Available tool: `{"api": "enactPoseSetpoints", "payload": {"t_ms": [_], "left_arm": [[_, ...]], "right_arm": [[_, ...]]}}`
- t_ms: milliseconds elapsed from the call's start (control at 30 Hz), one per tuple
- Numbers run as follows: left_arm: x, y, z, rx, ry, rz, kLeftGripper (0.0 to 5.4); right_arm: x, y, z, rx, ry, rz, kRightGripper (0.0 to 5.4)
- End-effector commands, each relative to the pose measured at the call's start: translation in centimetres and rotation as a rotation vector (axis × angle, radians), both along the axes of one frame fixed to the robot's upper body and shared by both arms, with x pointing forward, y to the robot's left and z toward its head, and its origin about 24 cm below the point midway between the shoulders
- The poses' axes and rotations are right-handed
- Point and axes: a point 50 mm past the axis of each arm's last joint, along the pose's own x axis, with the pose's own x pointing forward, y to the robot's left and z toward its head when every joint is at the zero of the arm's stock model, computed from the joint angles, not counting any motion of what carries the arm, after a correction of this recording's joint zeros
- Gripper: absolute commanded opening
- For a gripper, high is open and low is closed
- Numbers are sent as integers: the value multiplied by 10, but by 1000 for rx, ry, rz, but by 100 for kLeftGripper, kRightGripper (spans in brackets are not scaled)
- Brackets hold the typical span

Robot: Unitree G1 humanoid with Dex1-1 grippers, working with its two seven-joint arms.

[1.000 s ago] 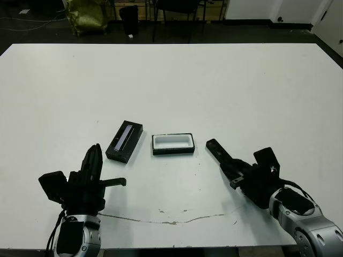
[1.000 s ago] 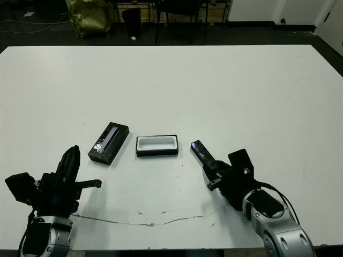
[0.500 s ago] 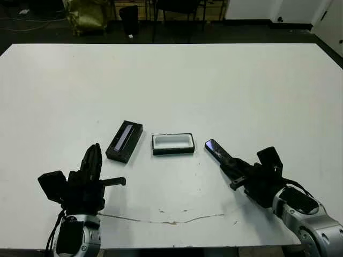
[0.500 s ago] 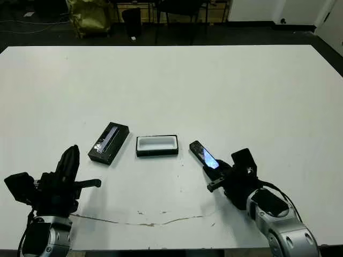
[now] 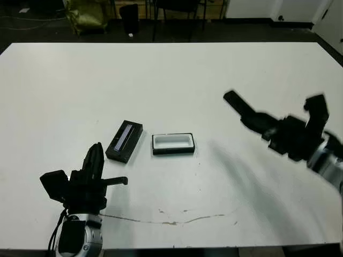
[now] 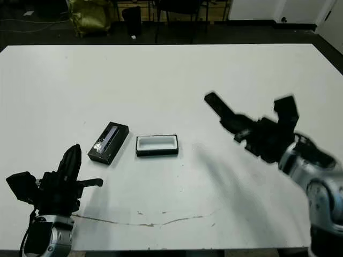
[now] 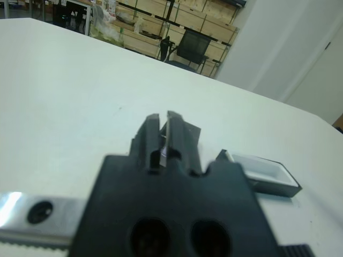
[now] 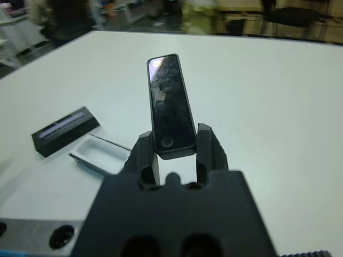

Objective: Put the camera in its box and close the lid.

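My right gripper (image 8: pixel 172 143) is shut on the camera (image 8: pixel 169 104), a slim black bar with a glossy face, held in the air to the right of the box (image 5: pixel 172 143); the head views show it blurred (image 5: pixel 242 109). The box, a shallow black tray with a white lining, lies open near the table's middle. The lid (image 5: pixel 124 141), black with a pale strip, lies just left of the box. My left gripper (image 5: pixel 95 163) is shut and empty, near the table's front left, short of the lid.
A thin dark crack line (image 5: pixel 177 218) runs along the white table near its front edge. Beyond the far edge stand chairs, a bin (image 5: pixel 128 17) and a yellow-green bag (image 5: pixel 86 13) on a dark floor.
My right arm has lifted the camera up and away to the right, high off the table. The left arm, box and lid have stayed put.
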Motion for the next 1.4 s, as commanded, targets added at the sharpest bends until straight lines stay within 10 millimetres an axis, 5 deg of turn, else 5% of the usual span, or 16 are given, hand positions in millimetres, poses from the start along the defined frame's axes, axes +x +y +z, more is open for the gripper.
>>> {"api": "enactPoseSetpoints", "payload": {"t_ms": [33,233,600,1400], "left_arm": [[-1,2,-6,9,37,11,0],[-2,2,-8,10,44,12,0],[-2,3,-9,6,48,19,0],[-3,3,-10,2,57,18,0]], "right_arm": [[16,7,14,-55,-35,111,31],[46,41,24,-228,-103,423,30],[79,81,-2,-418,0,809,28],[85,83,-10,-508,133,977,28]]}}
